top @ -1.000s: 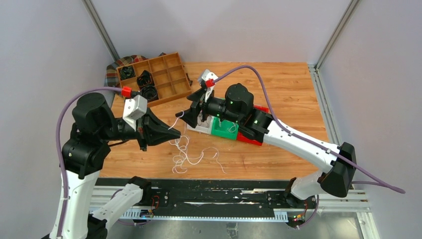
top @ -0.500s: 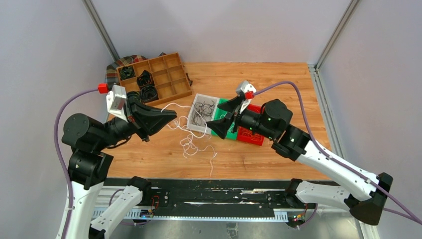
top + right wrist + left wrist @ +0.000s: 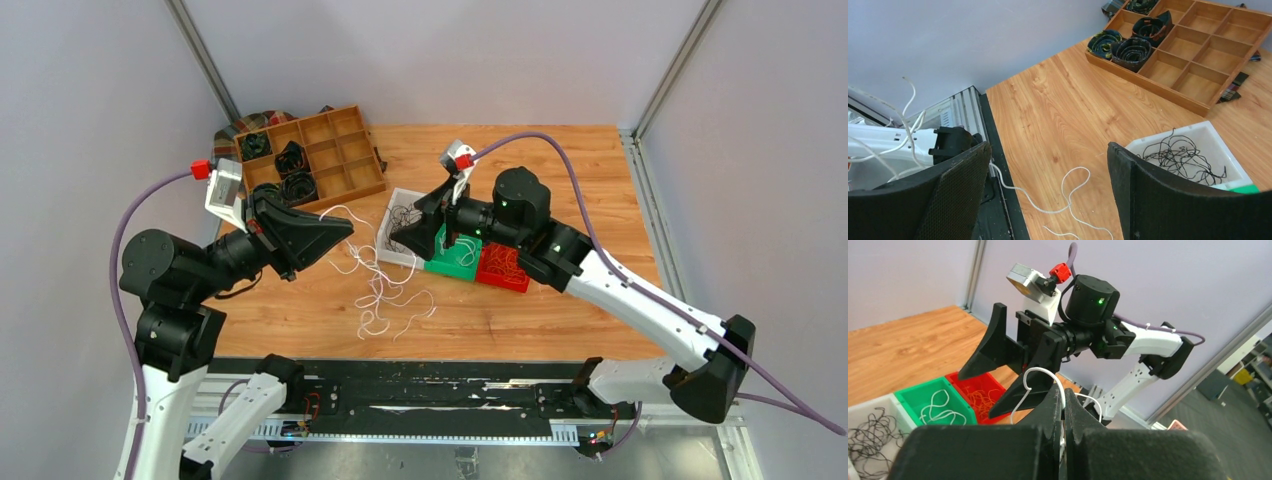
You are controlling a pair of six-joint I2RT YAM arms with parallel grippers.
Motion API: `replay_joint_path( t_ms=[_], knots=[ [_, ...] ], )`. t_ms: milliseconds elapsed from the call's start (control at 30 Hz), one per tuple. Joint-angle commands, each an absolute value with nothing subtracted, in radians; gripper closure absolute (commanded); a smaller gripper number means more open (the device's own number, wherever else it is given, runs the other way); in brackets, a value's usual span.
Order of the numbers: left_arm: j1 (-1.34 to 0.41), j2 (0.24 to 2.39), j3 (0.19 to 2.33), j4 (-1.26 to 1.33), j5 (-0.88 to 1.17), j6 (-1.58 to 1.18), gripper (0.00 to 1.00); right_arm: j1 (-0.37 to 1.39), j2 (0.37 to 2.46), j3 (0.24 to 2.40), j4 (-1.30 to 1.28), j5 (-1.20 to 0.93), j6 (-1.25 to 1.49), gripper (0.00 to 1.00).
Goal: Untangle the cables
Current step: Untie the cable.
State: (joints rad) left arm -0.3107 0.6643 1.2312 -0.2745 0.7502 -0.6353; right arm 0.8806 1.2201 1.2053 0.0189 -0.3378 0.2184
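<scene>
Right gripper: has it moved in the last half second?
Yes. The right gripper has swung left, now partly covering the white bin it was beside.

Two arms: left gripper [image 3: 348,229], right gripper [image 3: 405,225]. Three containers: white bin [image 3: 1225,152], green bin [image 3: 450,265], red bin [image 3: 505,280]. One tray [image 3: 355,190], four black rolls [image 3: 1130,50] in it. One cloth [image 3: 225,145]. Cables [image 3: 385,295] tangled on worktop [image 3: 560,180], number can't be told.

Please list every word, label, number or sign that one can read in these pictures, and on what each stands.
None: no text is readable in any view.
The white bin, green bin, red bin and wooden tray bear no visible markings.
</scene>
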Motion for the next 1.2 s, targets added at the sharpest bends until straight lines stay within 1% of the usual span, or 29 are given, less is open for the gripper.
replay_joint_path(
  t_ms=[0,200,333,433,533,733,900,1033,1167],
  knots=[
    [-0.273,0.649,1.254,-0.271,0.737,-0.757,0.99,0.868,1.243,1.267,0.023,-0.392,0.233,0.15],
    [-0.233,0.646,1.305,-0.402,0.612,-0.796,0.99,0.868,1.159,1.169,0.049,-0.392,0.248,0.14],
    [-0.226,0.651,1.381,-0.58,0.415,-0.804,0.99,0.869,1.093,1.084,0.033,-0.385,0.272,0.14],
    [-0.204,0.648,1.413,-0.667,0.317,-0.848,0.99,0.869,1.061,1.031,0.051,-0.426,0.314,0.14],
    [-0.18,0.641,1.422,-0.685,0.263,-0.874,0.99,0.894,1.061,0.99,0.12,-0.483,0.356,0.14],
    [-0.154,0.643,1.395,-0.671,0.292,-0.9,0.99,1.064,1.143,1.009,0.183,-0.337,0.207,0.14],
    [-0.153,0.642,1.384,-0.659,0.299,-0.891,0.99,1.133,1.249,1.053,0.273,-0.295,0.125,0.13],
    [-0.152,0.638,1.39,-0.658,0.305,-0.891,0.99,1.181,1.331,1.089,0.302,-0.212,0.026,0.14],
    [-0.152,0.639,1.404,-0.655,0.324,-0.896,0.99,1.202,1.387,1.104,0.337,-0.115,-0.02,0.18]
  ],
)
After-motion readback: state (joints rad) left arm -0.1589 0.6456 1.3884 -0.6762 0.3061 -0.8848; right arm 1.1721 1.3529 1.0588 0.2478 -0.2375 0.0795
